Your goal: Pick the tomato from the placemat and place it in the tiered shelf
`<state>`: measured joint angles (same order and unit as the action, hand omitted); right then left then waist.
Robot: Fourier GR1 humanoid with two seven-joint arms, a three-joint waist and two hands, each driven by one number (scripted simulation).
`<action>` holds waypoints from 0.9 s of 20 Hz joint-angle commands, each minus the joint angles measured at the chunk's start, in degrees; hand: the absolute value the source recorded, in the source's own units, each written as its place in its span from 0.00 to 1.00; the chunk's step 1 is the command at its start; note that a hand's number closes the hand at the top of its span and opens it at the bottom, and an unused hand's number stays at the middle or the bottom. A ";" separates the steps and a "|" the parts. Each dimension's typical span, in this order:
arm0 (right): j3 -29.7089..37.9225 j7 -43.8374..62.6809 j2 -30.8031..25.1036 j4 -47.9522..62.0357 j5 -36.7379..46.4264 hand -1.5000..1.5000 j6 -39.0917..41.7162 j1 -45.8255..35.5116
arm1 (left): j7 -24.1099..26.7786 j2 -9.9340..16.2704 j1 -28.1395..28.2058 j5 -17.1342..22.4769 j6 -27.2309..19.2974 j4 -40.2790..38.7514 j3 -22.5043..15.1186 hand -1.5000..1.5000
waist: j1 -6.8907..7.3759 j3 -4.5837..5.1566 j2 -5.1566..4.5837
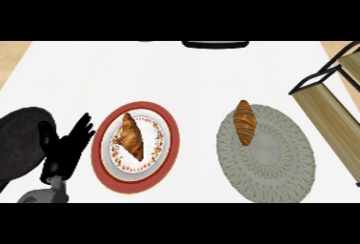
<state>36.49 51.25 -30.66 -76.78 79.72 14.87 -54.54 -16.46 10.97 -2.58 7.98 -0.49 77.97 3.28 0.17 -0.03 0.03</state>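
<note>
Head view. A croissant (244, 122) lies on the upper left part of the round grey placemat (281, 162), long axis near vertical in frame. The wooden tiered shelf (336, 112) stands at right. Left hand (67, 147), lower left, fingers straight, empty.

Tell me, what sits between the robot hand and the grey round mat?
In the head view, a red-rimmed plate holding a croissant lies between the left robot hand and the mat.

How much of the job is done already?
Nothing done yet. Only a croissant lies on the placemat, untouched; no tomato shows. The left hand rests open beside the plate, holding nothing. Picking up and placing in the tiered shelf are all left.
</note>
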 commanded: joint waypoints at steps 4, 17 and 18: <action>0.78 -4.72 -5.70 6.41 -4.92 1.00 -7.88 2.92 | -1.83 -0.29 -0.38 -0.67 -0.17 1.07 -0.07 0.50 | 0.10 0.02 -0.08; -1.34 -0.18 -6.71 3.24 -9.84 1.00 -8.17 4.47 | -0.47 0.77 1.47 0.04 1.96 0.89 2.04 0.50 | -0.12 0.02 0.12; -1.52 2.12 -4.07 2.52 -8.74 1.00 -13.00 3.67 | 1.20 -1.48 2.04 -1.67 0.25 0.08 0.40 0.50 | 0.10 0.02 0.03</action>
<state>32.94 50.88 -36.16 -71.36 71.66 7.93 -51.57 -16.33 10.74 -2.31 7.35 0.64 77.70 4.52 0.22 -0.05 0.10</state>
